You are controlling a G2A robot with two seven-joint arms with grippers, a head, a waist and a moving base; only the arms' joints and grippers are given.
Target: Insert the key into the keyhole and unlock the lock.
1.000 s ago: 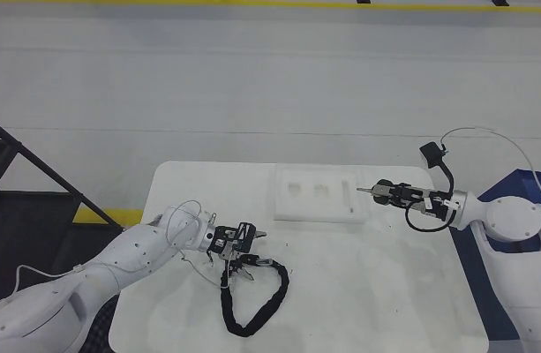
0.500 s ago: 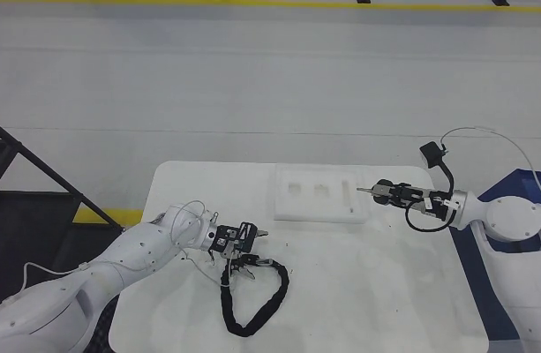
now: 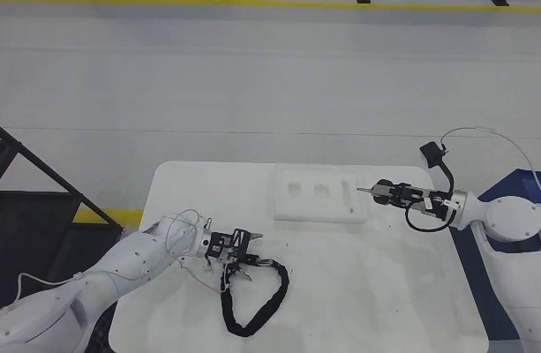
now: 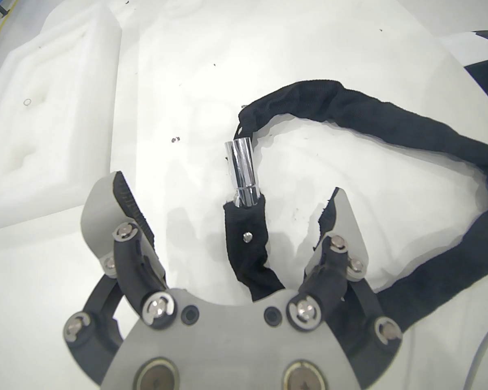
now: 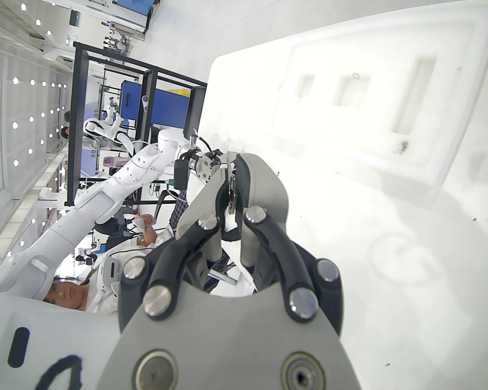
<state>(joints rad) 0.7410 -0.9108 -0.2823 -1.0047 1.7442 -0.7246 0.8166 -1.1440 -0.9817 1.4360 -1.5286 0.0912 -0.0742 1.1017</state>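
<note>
Tabletop (image 3: 385, 291) support is judged the main aid here. The smooth white tabletop carries the lock, so the lock should be pinned against it, not lifted. The white foam tray with rectangular recesses (image 3: 314, 210), set at the far side between the arms, should be left undisturbed.

The black fabric-sleeved chain lock (image 3: 279, 287) lies in a loop at the front left, and securing it is taken to be the step in hand. The left claw (image 4: 225, 188) is released and spread wide, with the sleeved lock body between its fingers and apparently untouched by either. It should be closed squarely on the stiff body just behind the chrome lock cylinder (image 4: 244, 172), not on the limp sleeve, so that the keyhole is steadied. The keyhole itself cannot be made out.

The right claw (image 5: 232, 180) is clenched on the small metal key (image 5: 231, 193). It is held above the tabletop just beside the tray's right end, well apart from the lock. The key should be lined up with the cylinder's axis before any push is made.

The tray is matte, soft-looking and blunt-edged. The sleeve is woven, wrinkled and floppy. The cylinder is round and polished, and is judged slippery. The key is thin and largely hidden between the pads.
</note>
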